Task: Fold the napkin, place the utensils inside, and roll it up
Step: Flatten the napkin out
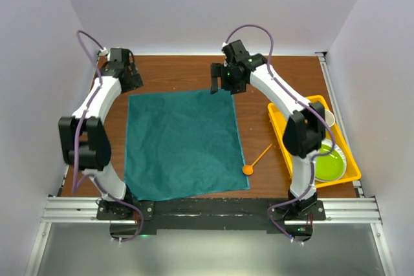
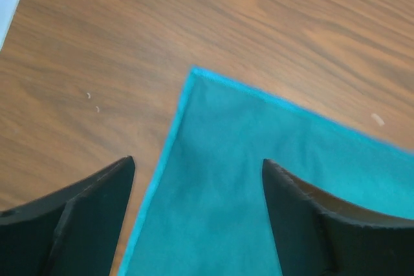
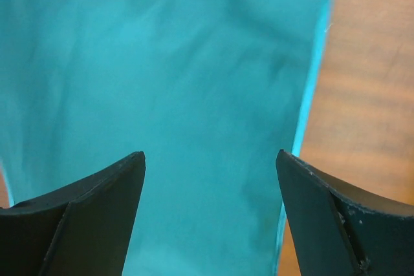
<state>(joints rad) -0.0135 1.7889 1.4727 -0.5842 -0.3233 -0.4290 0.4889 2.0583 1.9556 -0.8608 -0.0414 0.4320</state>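
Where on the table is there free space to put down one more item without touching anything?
Bare table lies beyond the far edge of the napkin, between the left hand and right hand. The strip between spoon and yellow tray is bare but narrow.

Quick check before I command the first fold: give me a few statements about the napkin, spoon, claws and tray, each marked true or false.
1. The napkin lies spread flat and unfolded on the table. True.
2. The spoon rests in the middle of the napkin. False: it lies on the bare table by the napkin's right edge.
3. The right claw is open over the napkin's far right corner. True.
4. The left claw is shut on the napkin's corner. False: it is open, its fingers on either side of the napkin's left edge near the far left corner.
5. The green plate sits in the yellow tray. True.
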